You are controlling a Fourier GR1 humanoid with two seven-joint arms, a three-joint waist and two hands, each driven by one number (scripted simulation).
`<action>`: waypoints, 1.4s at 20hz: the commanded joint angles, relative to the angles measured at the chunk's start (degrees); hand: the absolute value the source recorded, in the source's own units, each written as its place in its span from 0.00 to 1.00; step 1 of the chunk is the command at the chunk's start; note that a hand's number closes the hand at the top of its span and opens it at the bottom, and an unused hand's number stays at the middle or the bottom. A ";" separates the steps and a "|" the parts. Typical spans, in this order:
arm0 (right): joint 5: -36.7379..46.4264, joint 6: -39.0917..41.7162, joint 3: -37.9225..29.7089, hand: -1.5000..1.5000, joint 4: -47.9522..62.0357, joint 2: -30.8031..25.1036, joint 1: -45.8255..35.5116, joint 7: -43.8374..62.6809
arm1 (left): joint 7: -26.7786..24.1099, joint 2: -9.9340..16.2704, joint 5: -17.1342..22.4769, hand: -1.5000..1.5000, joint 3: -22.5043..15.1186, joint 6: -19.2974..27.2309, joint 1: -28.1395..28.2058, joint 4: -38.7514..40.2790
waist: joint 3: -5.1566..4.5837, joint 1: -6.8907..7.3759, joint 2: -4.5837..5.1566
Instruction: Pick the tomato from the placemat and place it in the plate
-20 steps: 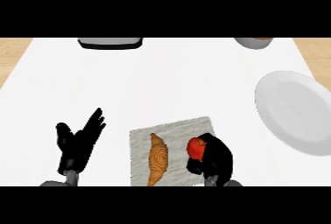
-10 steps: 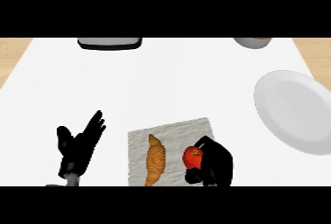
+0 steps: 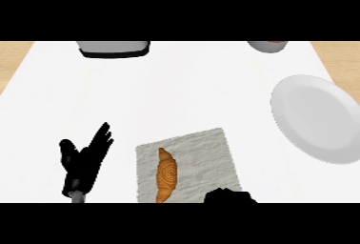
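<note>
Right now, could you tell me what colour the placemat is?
The placemat is light grey, seen in the head view.

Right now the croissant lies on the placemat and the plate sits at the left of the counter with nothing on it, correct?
Not quite. In the head view the plate sits at the right of the counter, not the left. The rest holds: the croissant lies on the placemat, and the plate has nothing on it.
</note>
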 commanded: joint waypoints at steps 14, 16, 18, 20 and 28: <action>-33.98 -39.07 -15.72 1.00 -16.87 -27.48 17.17 -22.50 | -0.09 -1.16 -0.93 0.50 -0.23 -0.20 -0.59 0.49 | 0.25 1.42 1.08; -40.73 -38.99 -19.94 1.00 -13.63 -27.34 13.49 -25.44 | 0.18 -1.88 -1.74 0.50 -0.87 0.23 -2.37 1.26 | 0.32 1.75 1.28; -46.13 -38.01 -25.39 1.00 -10.53 -28.46 11.63 -28.00 | 0.16 -1.01 -1.25 0.50 -0.81 -0.73 -0.53 -0.17 | 0.37 2.13 1.23; -51.16 -35.43 -28.30 1.00 -2.80 -25.88 6.90 -31.54 | 2.65 -1.37 -0.80 0.50 -0.15 -0.15 -4.26 -0.69 | 0.34 2.59 1.43; -70.06 -23.18 -44.55 1.00 17.89 -22.35 -1.77 -49.10 | 0.50 -1.10 -2.41 0.50 -1.37 -0.79 -1.45 -0.69 | 0.42 3.06 1.44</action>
